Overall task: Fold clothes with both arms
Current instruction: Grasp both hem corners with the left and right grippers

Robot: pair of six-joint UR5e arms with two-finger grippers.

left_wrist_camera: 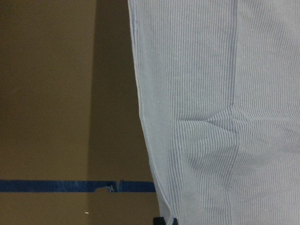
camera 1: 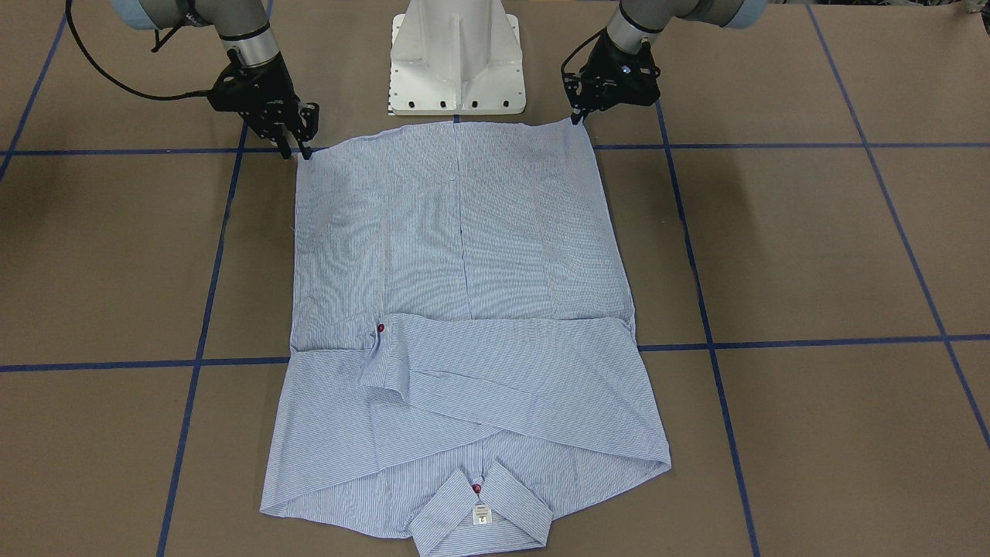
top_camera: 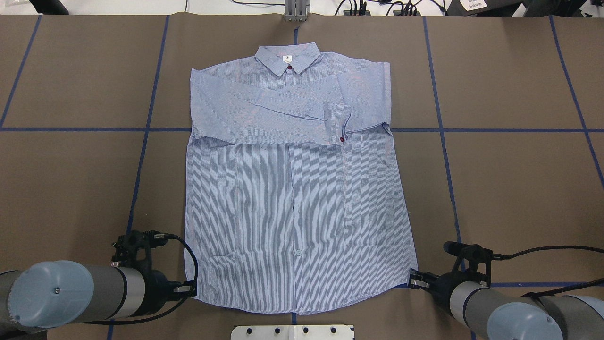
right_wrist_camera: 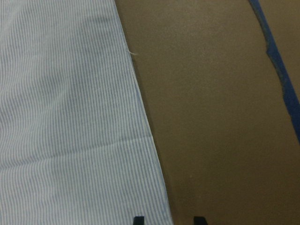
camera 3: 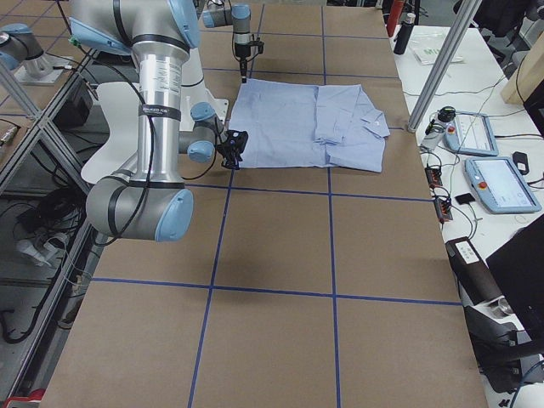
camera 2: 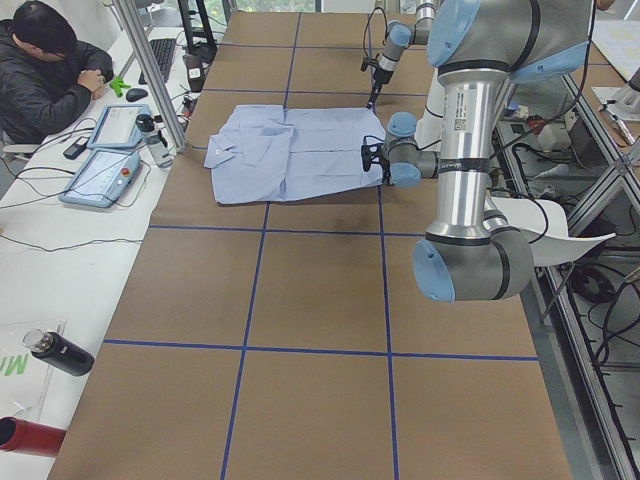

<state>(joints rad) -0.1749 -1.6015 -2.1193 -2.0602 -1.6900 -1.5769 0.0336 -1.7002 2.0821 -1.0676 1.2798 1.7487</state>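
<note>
Where the striped button-up shirt [top_camera: 292, 189] lies: flat on the bench [top_camera: 509, 189], sleeves folded across chest.
Left pincer [top_camera: 192, 289]: at hem corner; cannot tell whether apart.
Right pincer [top_camera: 411, 281]: spread apart at opposite hem corner.

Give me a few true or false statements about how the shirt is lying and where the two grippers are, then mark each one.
1. The striped shirt lies front up, with its collar at the end away from the white pedestal base. True.
2. Both sleeves are spread out to the sides. False: the sleeves are folded across the chest.
3. The left gripper and the right gripper are each at a corner of the hem. True.
4. The hem has been folded up to the collar. False: the hem lies flat at the end nearest the base.
</note>
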